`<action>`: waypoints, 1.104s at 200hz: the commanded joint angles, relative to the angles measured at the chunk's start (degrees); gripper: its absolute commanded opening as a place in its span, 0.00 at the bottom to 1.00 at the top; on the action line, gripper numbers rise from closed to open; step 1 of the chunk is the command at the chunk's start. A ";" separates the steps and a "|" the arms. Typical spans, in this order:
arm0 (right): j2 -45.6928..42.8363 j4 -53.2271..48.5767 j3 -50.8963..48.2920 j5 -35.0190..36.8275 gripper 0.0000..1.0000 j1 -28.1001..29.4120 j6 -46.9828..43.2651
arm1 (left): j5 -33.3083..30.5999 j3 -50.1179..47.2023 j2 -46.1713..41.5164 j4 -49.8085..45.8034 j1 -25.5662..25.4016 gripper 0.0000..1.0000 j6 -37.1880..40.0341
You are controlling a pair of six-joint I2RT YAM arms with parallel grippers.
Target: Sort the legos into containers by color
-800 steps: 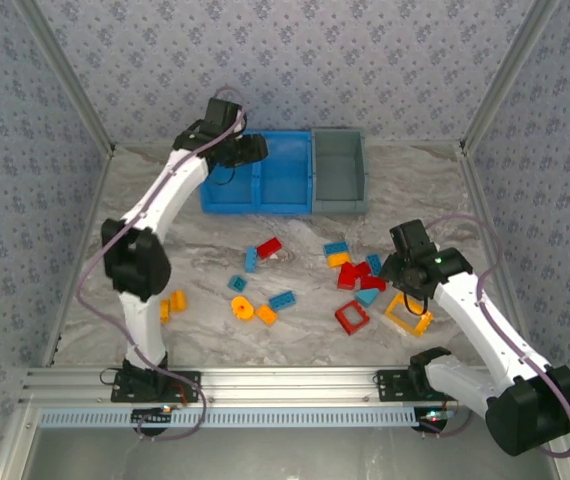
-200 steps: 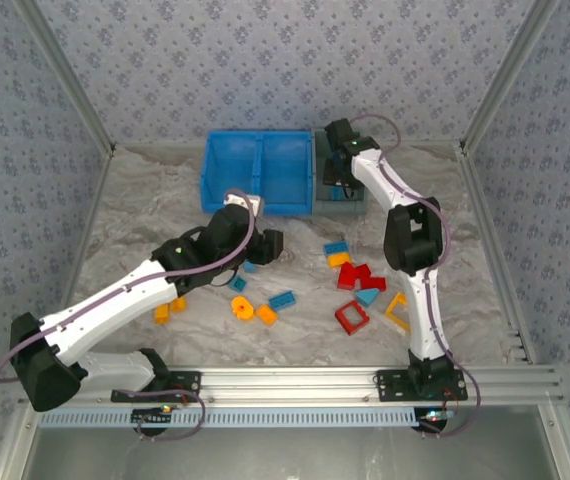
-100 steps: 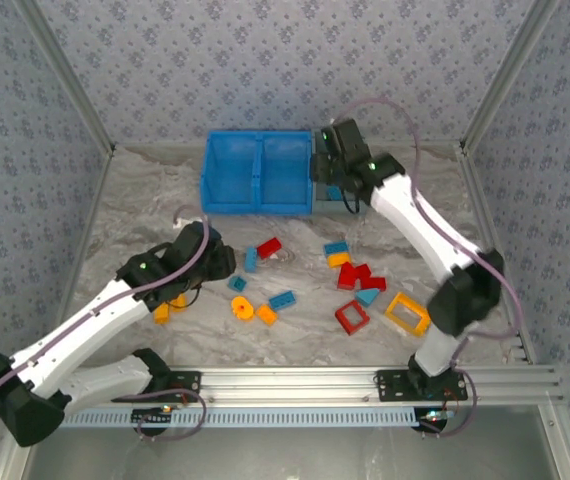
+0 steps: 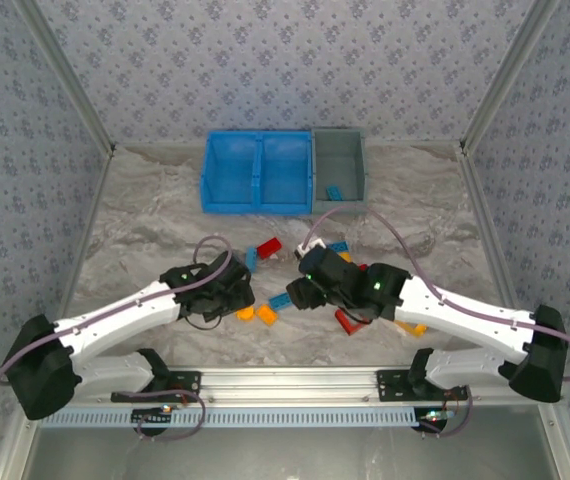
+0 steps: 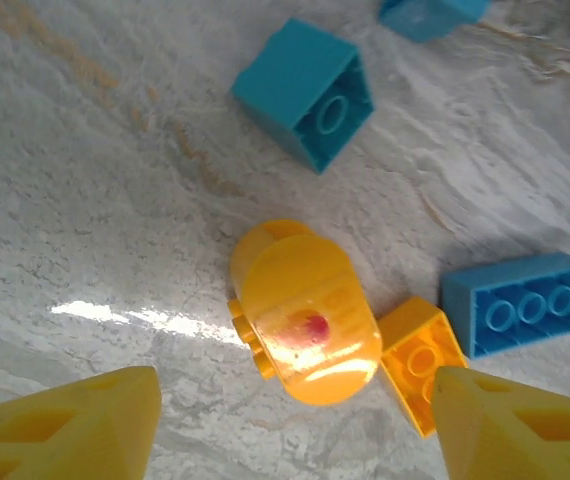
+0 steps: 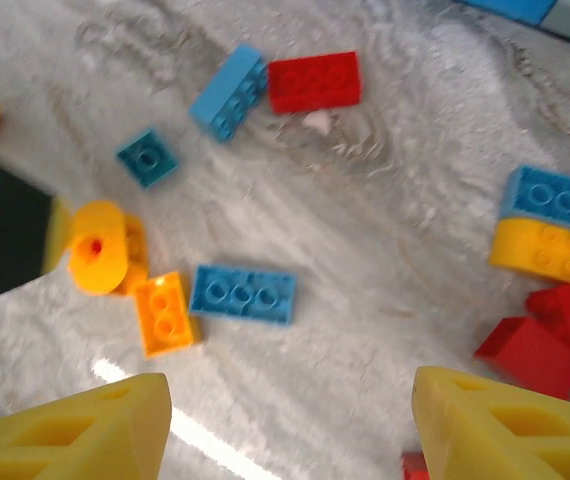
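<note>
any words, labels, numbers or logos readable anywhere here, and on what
No text can be read.
Round yellow brick: faint raised marks on its side, too blurred to read.
Blue brick: no legible logo.
Blue bins and grey bin: no label visible.

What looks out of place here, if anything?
One blue brick lies in the grey bin, though two blue bins stand right beside it. Also, the round orange brick seems tipped on its side, next to a small orange brick.
</note>
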 commanded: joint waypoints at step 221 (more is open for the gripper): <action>-0.39 3.43 0.72 4.18 0.65 2.10 3.96 | -9.17 7.21 4.06 -0.52 0.65 0.38 -0.04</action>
